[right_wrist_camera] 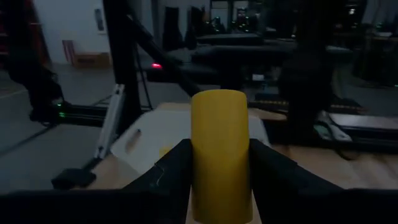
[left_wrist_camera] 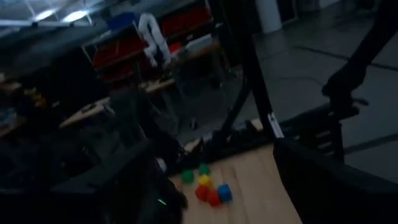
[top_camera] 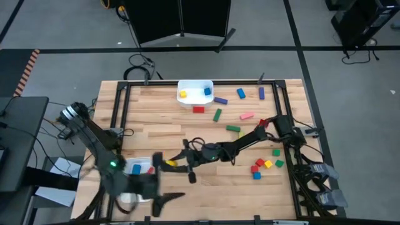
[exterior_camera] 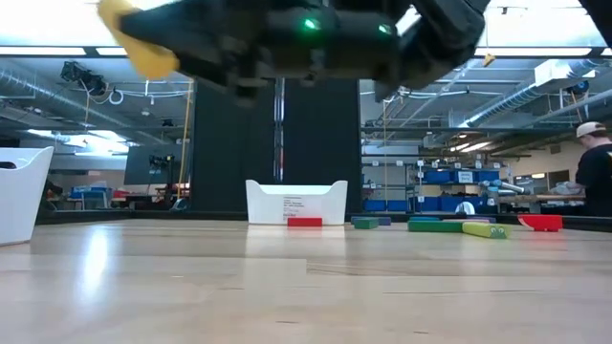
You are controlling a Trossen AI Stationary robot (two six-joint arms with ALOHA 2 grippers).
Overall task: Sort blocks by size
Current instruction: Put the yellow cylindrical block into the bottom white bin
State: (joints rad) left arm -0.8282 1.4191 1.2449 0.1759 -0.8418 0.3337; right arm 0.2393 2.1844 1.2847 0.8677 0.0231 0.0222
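Right gripper (right_wrist_camera: 217, 180) is clamped on a yellow bar (right_wrist_camera: 219, 152), carried just beside the near white tray (top_camera: 139, 166), which a blue block already occupies. Left gripper (top_camera: 164, 181) hangs near that tray, jaws spread and empty. For a clean drop, the bar is best lowered inside the tray's walls before release, with the left arm kept clear.

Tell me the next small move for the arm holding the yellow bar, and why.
Probably carry it a little farther toward the near-left tray and hold it over the tray before letting go. The right gripper is shut on the yellow bar, which stands up between its fingers, just short of that tray. The left gripper hangs close by, so go slowly.
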